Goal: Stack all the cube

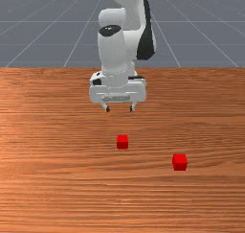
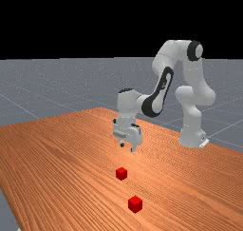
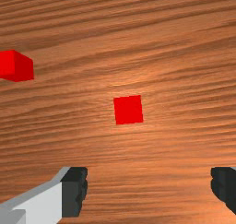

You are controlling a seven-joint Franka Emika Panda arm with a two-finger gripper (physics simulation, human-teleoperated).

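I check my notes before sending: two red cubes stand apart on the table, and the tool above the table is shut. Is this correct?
The tool is not shut but open, as the wrist view shows. The rest holds: two red cubes stand apart on the table, the tool above it.

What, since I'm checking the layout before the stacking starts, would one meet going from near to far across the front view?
The red cube nearer the front view's right → the other red cube, closer to the middle → the gripper, above the table
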